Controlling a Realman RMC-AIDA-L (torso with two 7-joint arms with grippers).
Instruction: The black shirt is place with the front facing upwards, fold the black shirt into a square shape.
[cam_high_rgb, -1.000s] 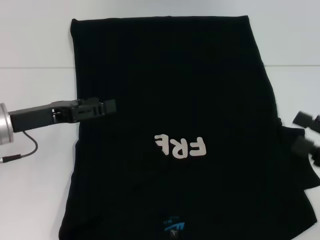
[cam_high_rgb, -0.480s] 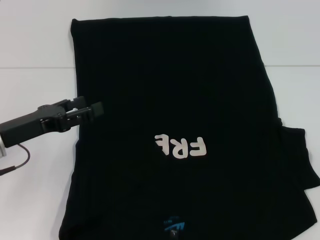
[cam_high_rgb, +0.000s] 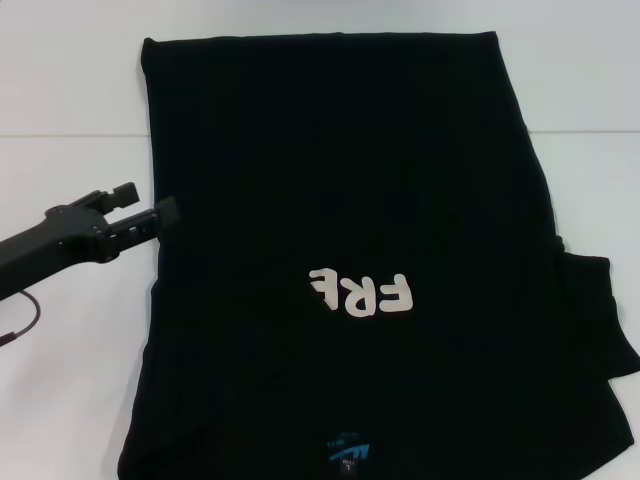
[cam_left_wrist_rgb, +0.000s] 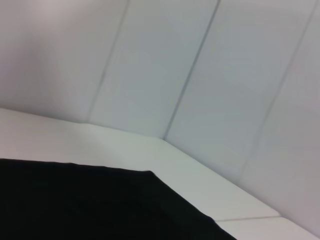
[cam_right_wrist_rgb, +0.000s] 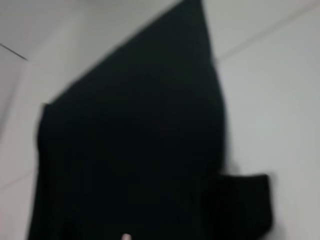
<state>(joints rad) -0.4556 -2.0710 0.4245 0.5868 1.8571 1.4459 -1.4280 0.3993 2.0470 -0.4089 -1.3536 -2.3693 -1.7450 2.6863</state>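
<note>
The black shirt (cam_high_rgb: 350, 180) lies flat on the white table (cam_high_rgb: 70, 80), its neck toward me. Its left side is folded inward, so only the white letters "FRE" (cam_high_rgb: 362, 292) show. The small blue neck label (cam_high_rgb: 345, 455) sits at the near edge. The right sleeve (cam_high_rgb: 595, 310) sticks out to the right. My left gripper (cam_high_rgb: 146, 203) is open and empty, just off the shirt's left edge, above the table. The shirt also shows in the left wrist view (cam_left_wrist_rgb: 75, 200) and the right wrist view (cam_right_wrist_rgb: 130, 150). My right gripper is out of view.
The white table has a seam line (cam_high_rgb: 60, 135) running across it behind the left arm. A thin dark cable (cam_high_rgb: 25, 320) hangs from the left arm near the table's left edge. White wall panels (cam_left_wrist_rgb: 200, 75) stand beyond the table.
My left gripper has drawn back to the left, off the shirt and onto the bare table side. My right gripper, at the right sleeve one second ago, has left the view.
</note>
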